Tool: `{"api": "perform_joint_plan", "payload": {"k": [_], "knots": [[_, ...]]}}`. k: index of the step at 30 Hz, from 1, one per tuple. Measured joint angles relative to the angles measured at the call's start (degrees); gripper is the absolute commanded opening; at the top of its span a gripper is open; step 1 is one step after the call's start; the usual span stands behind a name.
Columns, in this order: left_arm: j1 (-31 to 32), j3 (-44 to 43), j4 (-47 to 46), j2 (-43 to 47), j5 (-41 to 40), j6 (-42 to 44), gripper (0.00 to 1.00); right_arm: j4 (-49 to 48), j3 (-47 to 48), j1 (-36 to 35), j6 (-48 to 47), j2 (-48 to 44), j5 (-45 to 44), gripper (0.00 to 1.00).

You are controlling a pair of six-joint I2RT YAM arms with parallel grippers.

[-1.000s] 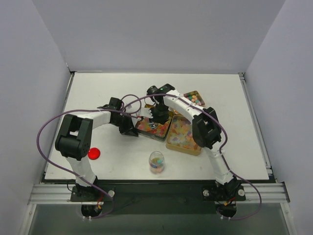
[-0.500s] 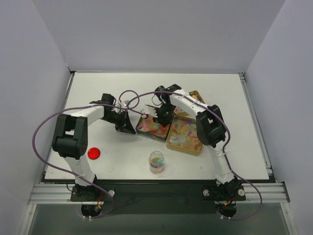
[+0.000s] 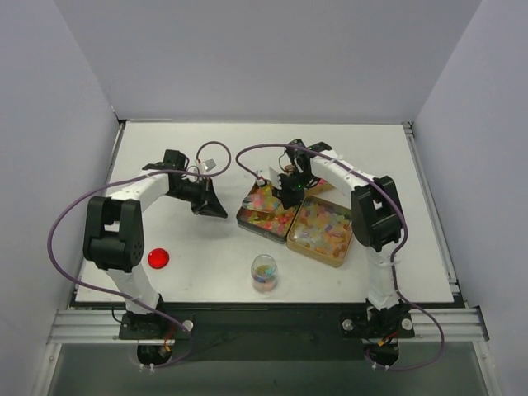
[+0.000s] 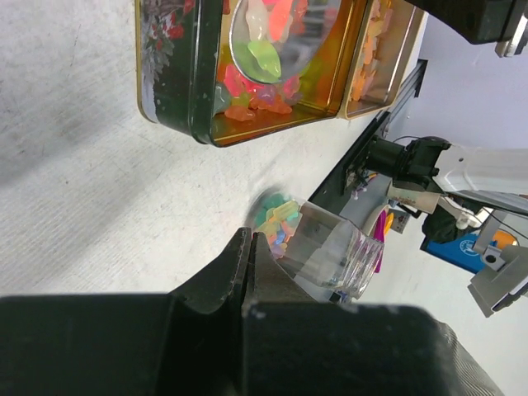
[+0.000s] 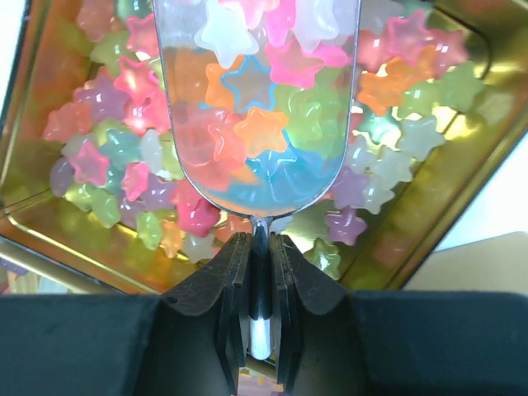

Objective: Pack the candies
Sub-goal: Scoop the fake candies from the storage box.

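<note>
White table (image 3: 165, 157), pale grey walls (image 3: 264, 58), even light.

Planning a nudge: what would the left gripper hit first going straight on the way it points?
Probably the side wall of the dark tin; the glass jar lies off to one side.

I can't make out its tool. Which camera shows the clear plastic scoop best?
Right wrist view: the clear plastic scoop fills it, among star candies, held by the right gripper. Left wrist shows part of it; overhead it's too small.
</note>
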State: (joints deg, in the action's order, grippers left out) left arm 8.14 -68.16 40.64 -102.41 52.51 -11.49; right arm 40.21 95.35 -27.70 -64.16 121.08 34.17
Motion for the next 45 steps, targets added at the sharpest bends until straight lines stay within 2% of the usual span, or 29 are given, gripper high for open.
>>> {"api": "perform_joint_plan", "payload": {"k": [9, 17, 22, 28, 33, 39, 45], "knots": [[-1.1, -3.4, 3.5, 0.0, -1.4, 4.7, 0.00, -2.2, -2.1, 1.4, 1.0, -3.2, 1.1, 0.00], [-2.9, -5.0, 4.3, 0.3, -6.8, 7.7, 0.00, -0.9, -2.9, 4.0, 2.4, -15.7, 0.5, 0.00], [-3.6, -5.0, 3.3, 1.2, -9.6, 6.8, 0.00, 3.9, -3.1, 2.9, 2.8, -23.6, -0.9, 0.00], [-4.8, -4.9, 2.3, 4.1, -11.4, 4.3, 0.00, 11.5, -7.2, -2.9, 2.5, -31.0, -5.8, 0.00], [-6.8, -2.5, 0.2, 10.5, -11.4, 0.9, 0.00, 18.8, -8.6, -9.4, 2.2, -34.0, -10.8, 0.00], [-7.1, 1.8, -2.0, 17.7, -11.1, -1.4, 0.00, 24.4, -9.5, -16.7, 1.8, -35.4, -17.8, 0.00], [-7.2, 6.2, -3.8, 21.8, -10.8, -3.3, 0.00, 27.8, -8.5, -21.1, 1.7, -35.3, -24.3, 0.00]]}}
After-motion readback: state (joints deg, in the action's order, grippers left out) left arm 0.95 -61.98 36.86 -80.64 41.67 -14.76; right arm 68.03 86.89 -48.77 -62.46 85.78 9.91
